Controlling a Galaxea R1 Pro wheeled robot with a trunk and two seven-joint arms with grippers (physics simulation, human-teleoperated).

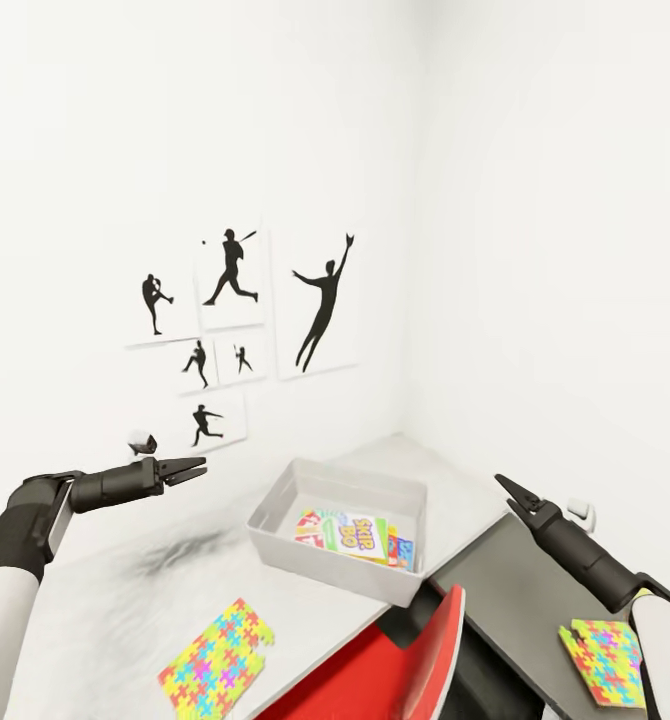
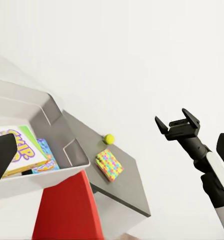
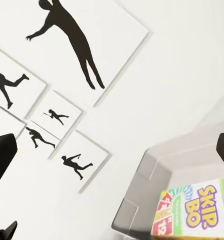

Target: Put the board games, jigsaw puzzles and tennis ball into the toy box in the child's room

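Observation:
The light grey toy box (image 1: 275,508) stands on the table's light wing (image 1: 105,610) near the corner. Flat board games lie inside it, a white-green one (image 1: 361,534) on top, with a red-yellow one and a blue one showing beside it. One jigsaw puzzle (image 1: 218,665) lies on the light wing, another (image 1: 603,660) on the dark wing (image 1: 515,590). In the left wrist view the tennis ball (image 2: 108,139) rests beside that second puzzle (image 2: 109,164). My left gripper (image 1: 197,466) hovers left of the box, open and empty. My right gripper (image 1: 505,487) hangs right of it, open (image 2: 174,118).
A red chair back (image 1: 405,660) stands against the desk's inner corner, below the box. Black sports silhouettes (image 1: 320,310) hang on the white wall behind the desk. A small white object (image 1: 581,513) sits behind my right arm.

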